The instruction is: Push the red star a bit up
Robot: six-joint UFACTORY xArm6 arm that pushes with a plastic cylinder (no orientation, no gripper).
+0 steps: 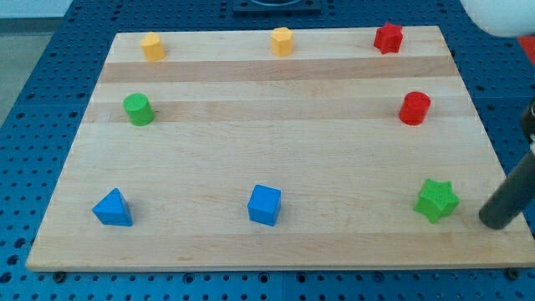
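Red star: sits at the view's top right, near the top edge of the wooden board, well apart from my tip.
My tip: lower end of the dark rod, at the view's right, low down, near the board's right edge, just right of the green star and not touching it.
Grasping parts: the arm ends in a plain rod, so there are no fingers to open or close, and nothing is held.
Green star: bottom right of the board.
Red cylinder: right side, below the red star.
Yellow blocks: one at top left, one at top centre; exact shapes hard to tell.
Green cylinder: left side.
Blue triangle: bottom left.
Blue cube: bottom centre.
Containers: the board alone bears the blocks, all lying loose and apart.
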